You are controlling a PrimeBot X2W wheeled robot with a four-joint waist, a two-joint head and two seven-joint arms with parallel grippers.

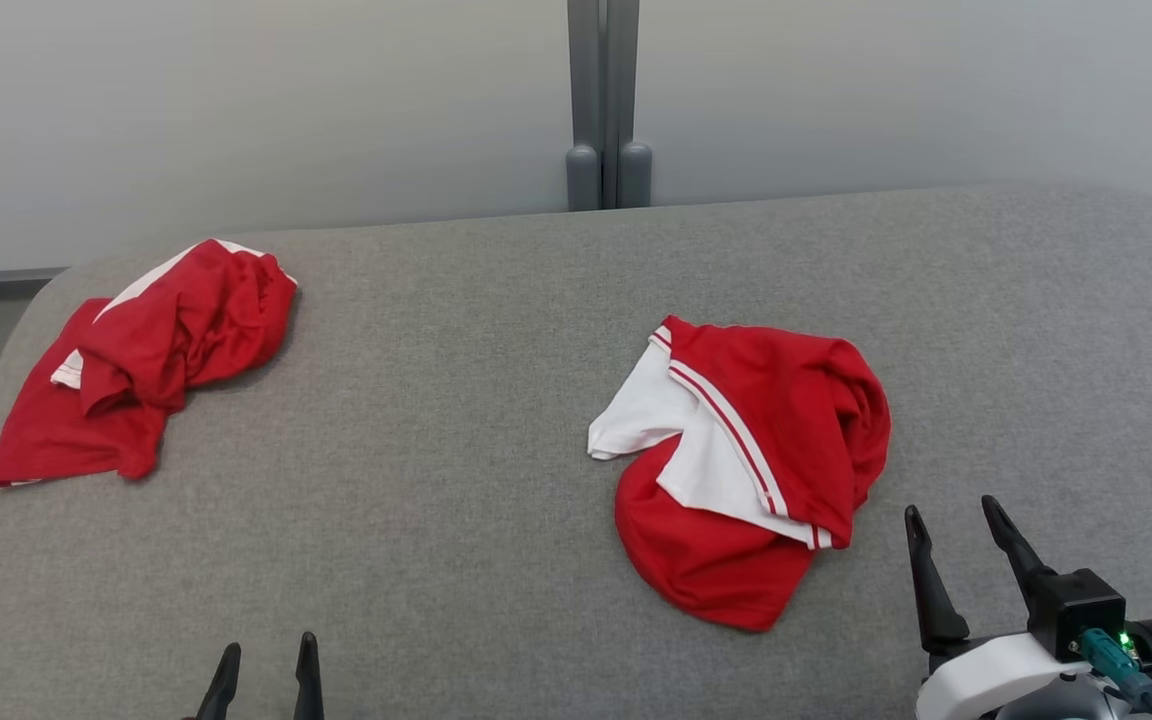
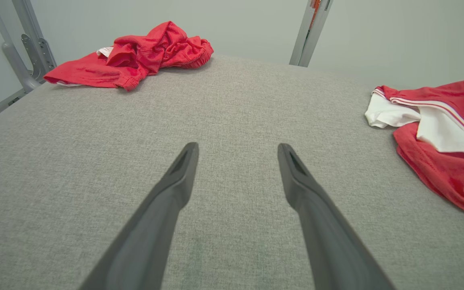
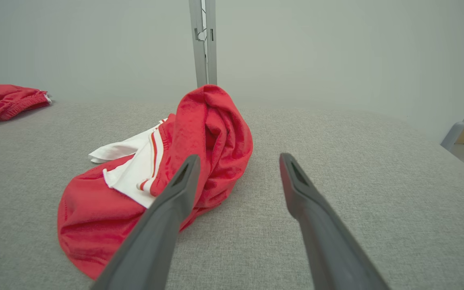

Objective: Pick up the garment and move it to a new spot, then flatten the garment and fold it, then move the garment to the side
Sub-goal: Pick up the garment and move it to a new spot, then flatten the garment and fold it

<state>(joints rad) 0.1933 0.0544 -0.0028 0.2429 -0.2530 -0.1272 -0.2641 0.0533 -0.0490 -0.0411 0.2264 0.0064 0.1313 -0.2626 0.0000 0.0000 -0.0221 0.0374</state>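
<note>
- Crumpled red-white garment [image 1: 746, 465] is seen on grey table [image 1: 436, 480].
- Right gripper [image 1: 951, 506] is held spread beside it, apparently not touching.
- Left gripper [image 1: 269, 645] is spread, empty.
- Second red garment [image 1: 146, 360] is noted far left.

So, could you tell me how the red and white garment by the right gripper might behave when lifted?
The garment lies in soft crumpled folds, so it is probably floppy and would drape and unfold when lifted. It looks thin, so likely light. Pushed across the textured grey table, it would probably bunch rather than slide.
</note>
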